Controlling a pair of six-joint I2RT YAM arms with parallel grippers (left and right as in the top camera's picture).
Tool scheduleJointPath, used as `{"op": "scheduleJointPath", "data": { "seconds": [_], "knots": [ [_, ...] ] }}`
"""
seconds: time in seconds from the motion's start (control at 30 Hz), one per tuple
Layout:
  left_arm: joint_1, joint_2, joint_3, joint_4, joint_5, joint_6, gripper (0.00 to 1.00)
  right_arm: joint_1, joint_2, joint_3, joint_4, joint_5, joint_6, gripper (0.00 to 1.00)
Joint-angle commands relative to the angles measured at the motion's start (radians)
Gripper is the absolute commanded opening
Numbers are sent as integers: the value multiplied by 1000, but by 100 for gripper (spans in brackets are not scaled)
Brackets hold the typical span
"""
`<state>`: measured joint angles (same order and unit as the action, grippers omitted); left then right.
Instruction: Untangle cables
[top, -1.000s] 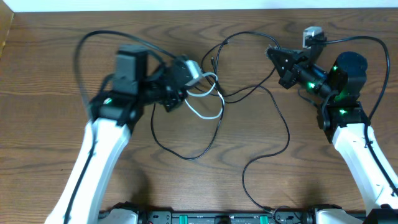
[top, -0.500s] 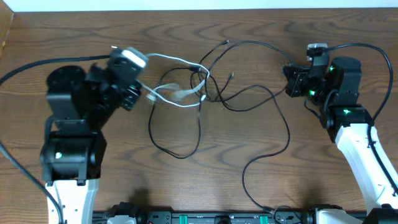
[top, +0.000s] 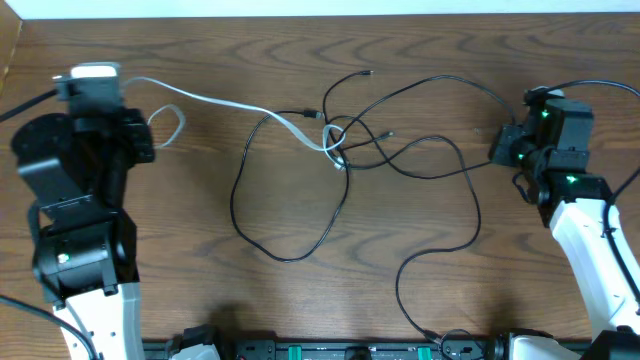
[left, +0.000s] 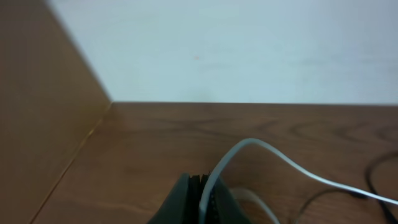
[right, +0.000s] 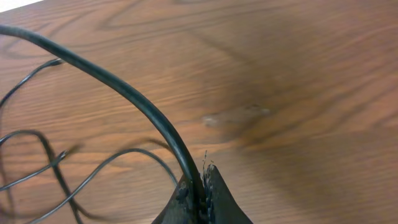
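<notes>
**Cables, one tangled lot.**

White cable (top: 235, 103), one. It hung from the left claw, running down toward the middle. There it joined the tangle (top: 337, 140), and a small loop of it hung close to the left arm.

Black cables (top: 400, 160), several, thin. They crossed one another and the white cable at the tangle, just back of the table's centre. One hung forward from it in a long open loop on the left. Another curved out to the right and ran down to the front edge. Two small plug ends lay free near the tangle, one behind it and one just to its right.

Left claw (left: 202, 183). Its jaws were closed on the white cable, which rose from between the fingertips and bent away to the right. The claw faced the pale wall (left: 249, 50) at the back left, well apart from the tangle.

Right claw (right: 202, 177). Its jaws were closed on one black cable (right: 124, 87), which arched up and off to the left from the fingertips. The claw stood at the right side of the table, and the tangle lay well to its left.
</notes>
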<state>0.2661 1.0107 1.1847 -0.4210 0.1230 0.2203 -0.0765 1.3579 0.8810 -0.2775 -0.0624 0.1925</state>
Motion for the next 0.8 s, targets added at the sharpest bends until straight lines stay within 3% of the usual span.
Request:
{"op": "scheduleJointPath", "data": {
  "seconds": [0.0,0.33,0.77],
  "knots": [
    [67,6,11,4,-20,-89,8,-34,-16,3,-11,37,-18,1],
    [276,53,11,39,-19,-253,8,-95,-16,3,-47,37,-18,1],
    [457,154,11,39,-20,-312,8,-168,-16,3,-75,38,-18,1]
  ]
}}
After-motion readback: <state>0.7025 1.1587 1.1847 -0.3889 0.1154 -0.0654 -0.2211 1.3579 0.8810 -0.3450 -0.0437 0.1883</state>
